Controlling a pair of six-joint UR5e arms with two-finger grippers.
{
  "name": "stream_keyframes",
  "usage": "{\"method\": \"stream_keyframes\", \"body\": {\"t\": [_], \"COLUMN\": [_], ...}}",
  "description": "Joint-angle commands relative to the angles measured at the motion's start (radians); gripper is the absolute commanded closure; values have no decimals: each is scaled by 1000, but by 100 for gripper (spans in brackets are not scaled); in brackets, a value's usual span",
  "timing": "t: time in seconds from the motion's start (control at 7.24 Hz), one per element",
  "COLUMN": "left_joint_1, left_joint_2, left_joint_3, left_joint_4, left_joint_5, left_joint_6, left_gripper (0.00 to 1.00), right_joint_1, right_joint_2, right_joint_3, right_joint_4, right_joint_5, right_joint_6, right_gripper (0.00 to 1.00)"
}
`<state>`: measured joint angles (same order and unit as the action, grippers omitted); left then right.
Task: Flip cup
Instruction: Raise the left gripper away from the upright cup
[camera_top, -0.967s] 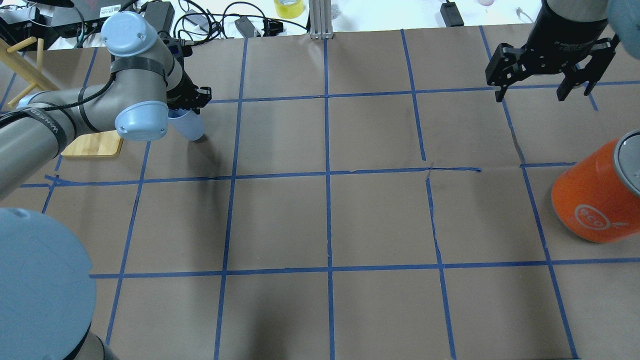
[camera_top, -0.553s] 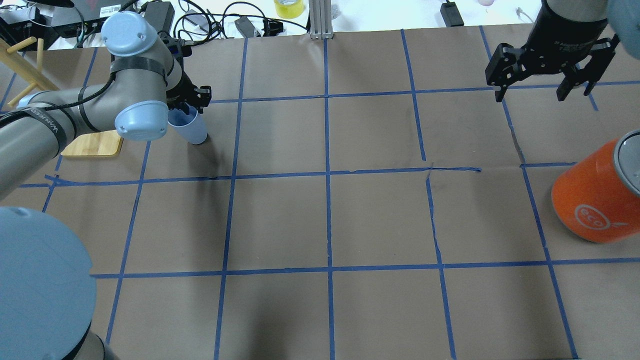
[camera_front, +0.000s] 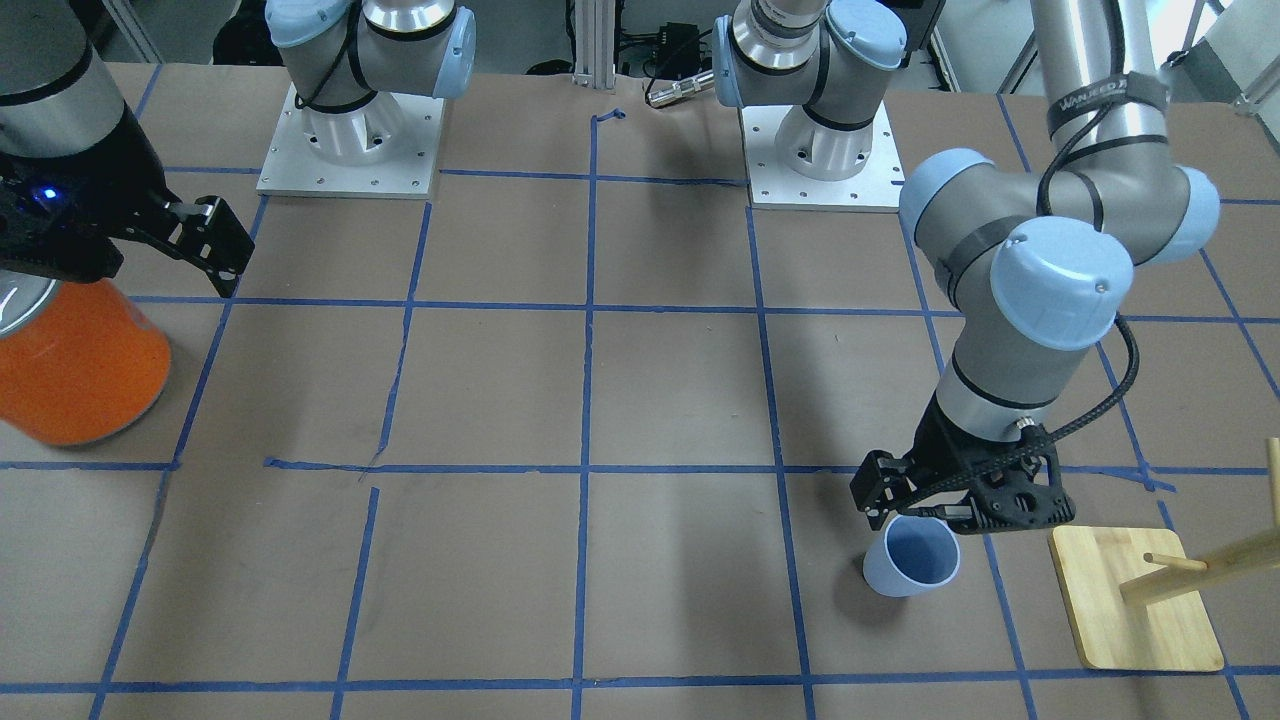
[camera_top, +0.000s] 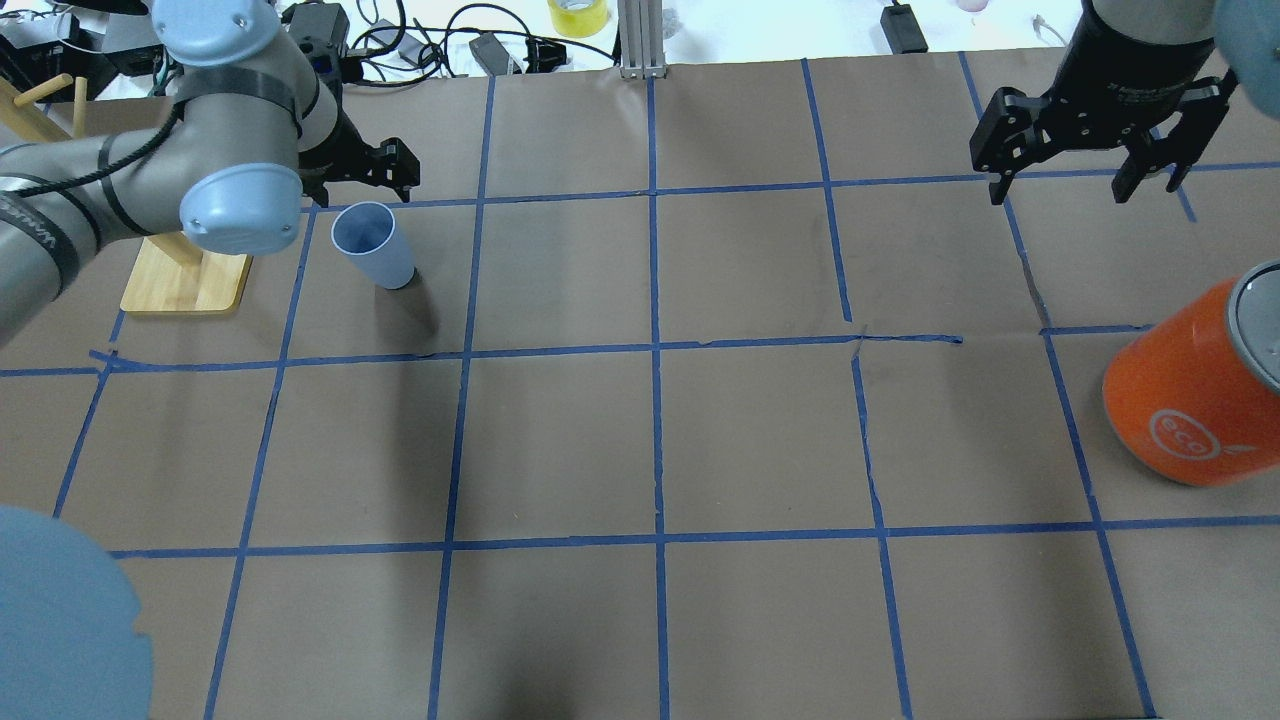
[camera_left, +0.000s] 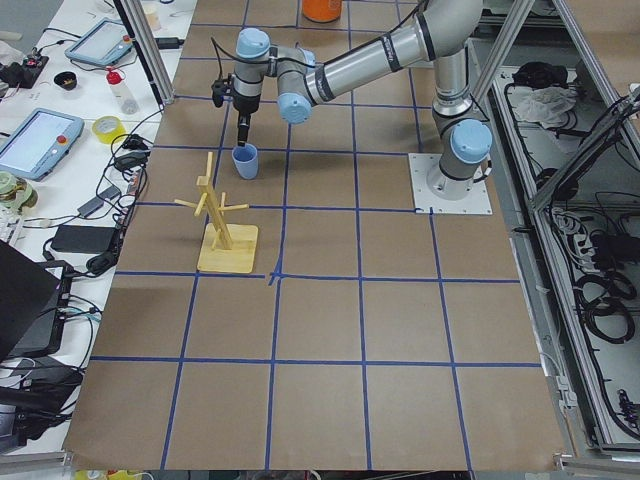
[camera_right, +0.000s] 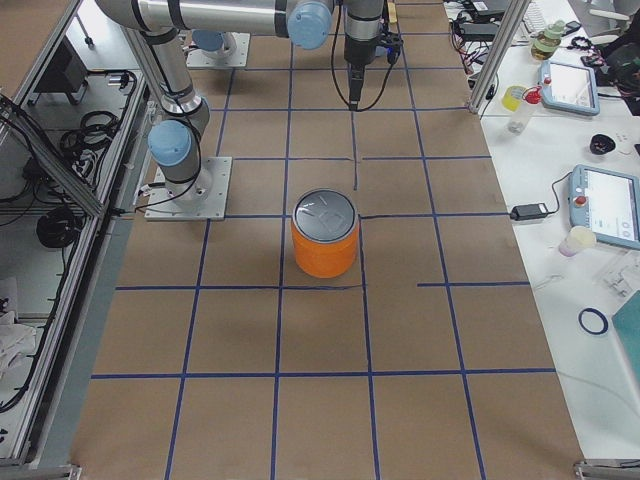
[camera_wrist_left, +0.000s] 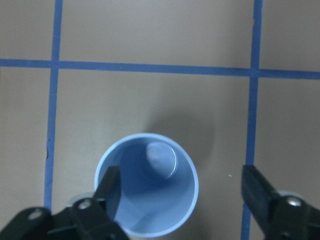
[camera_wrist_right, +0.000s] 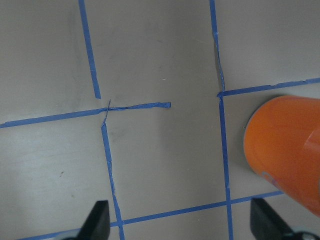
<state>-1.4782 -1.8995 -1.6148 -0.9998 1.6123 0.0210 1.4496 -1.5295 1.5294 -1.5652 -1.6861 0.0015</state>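
The pale blue cup (camera_top: 372, 245) stands upright on the brown table, mouth up, at the far left. It also shows in the front view (camera_front: 912, 558) and the left side view (camera_left: 245, 161). My left gripper (camera_top: 355, 172) is open and empty, held above the cup and apart from it. In the left wrist view I look down into the cup (camera_wrist_left: 147, 185) between the spread fingers (camera_wrist_left: 111, 186). My right gripper (camera_top: 1060, 185) is open and empty, high over the far right of the table.
A large orange canister (camera_top: 1190, 400) with a silver lid stands at the right edge, below the right gripper. A wooden peg rack (camera_top: 185, 285) stands left of the cup. Cables and tools lie beyond the far table edge.
The left gripper held the cup tilted, set it upright on the table, let go and rose away from it. The right arm has not moved.
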Motion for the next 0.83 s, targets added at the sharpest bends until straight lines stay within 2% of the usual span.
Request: {"method": "stream_keyframes", "body": {"t": [0.0,0.14,0.28,0.55,0.69], "left_joint_1": [-20,-28,-30,-31,-31], "left_joint_2": [130,211,277,335,335], "left_joint_3": [81,108,137,116,89], "left_joint_4": [-356,-461,-550,-605,-585], "left_joint_5": [-20,-70,-66,-31,3], "left_joint_6": [-58,-58,-58,-55,-55], "left_gripper": [0,0,0,0,0], "right_joint_1": [0,0,0,0,0], "right_joint_2": [0,0,0,0,0], "right_joint_3": [0,0,0,0,0], "right_joint_4": [1,2,2,2,2], "right_joint_5": [2,0,2,0,3], "right_joint_6": [0,0,0,0,0], "right_gripper": [0,0,0,0,0]}}
